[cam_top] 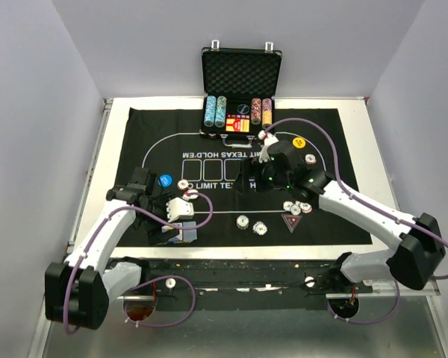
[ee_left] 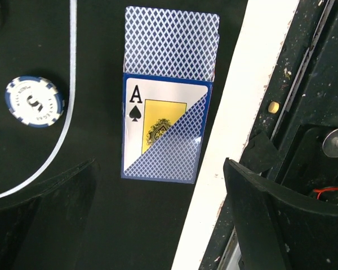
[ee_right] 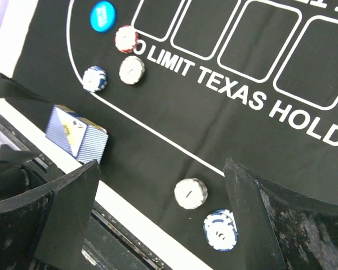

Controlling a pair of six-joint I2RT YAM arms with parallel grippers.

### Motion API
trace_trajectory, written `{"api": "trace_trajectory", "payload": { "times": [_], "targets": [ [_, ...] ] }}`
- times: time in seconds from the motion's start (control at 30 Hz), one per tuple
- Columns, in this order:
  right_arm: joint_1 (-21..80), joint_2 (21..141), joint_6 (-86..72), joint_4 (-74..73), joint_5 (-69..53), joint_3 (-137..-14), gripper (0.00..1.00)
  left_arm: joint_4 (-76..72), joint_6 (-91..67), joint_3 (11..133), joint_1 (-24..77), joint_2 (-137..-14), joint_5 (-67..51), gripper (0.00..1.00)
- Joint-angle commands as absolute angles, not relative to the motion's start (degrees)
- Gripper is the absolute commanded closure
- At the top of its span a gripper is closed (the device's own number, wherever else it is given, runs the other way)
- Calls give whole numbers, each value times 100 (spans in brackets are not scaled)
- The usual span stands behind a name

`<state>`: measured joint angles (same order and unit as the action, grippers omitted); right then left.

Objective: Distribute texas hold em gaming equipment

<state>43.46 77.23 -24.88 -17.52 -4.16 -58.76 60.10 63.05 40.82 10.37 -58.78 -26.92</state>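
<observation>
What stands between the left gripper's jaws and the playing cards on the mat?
Nothing visible. The left gripper is open over the playing cards, bare on the mat; the blue-edged chip lies well aside.

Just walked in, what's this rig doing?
Poker gear is being set out on the mat. The left gripper hangs open above the blue-backed playing cards at the mat's near edge, gripping nothing. The right gripper is open and empty over the mat's middle. Loose chips, a blue button, a yellow button and a red triangular marker lie on the mat.
</observation>
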Motion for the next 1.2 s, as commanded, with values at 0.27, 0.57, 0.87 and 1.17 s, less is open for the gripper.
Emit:
{"api": "trace_trajectory", "payload": {
  "times": [0.27, 0.57, 0.87, 1.17],
  "targets": [
    [4342, 6829, -2856, -1731, -158, -5581, 0, 5107, 5977, 3815, 1969, -6627, -1863, 1],
    [4351, 6724, -2795, -1881, -79, -5651, 0, 4465, 5740, 3472, 2179, -6723, -1565, 1],
    [4342, 6680, -2769, -1942, -26, -5669, 0, 4044, 5563, 3130, 2408, -6811, -1494, 1],
    [4342, 6715, -2733, -2065, 167, -5792, 0, 3815, 5730, 2787, 2443, -6996, -1336, 1]
  ]
}}
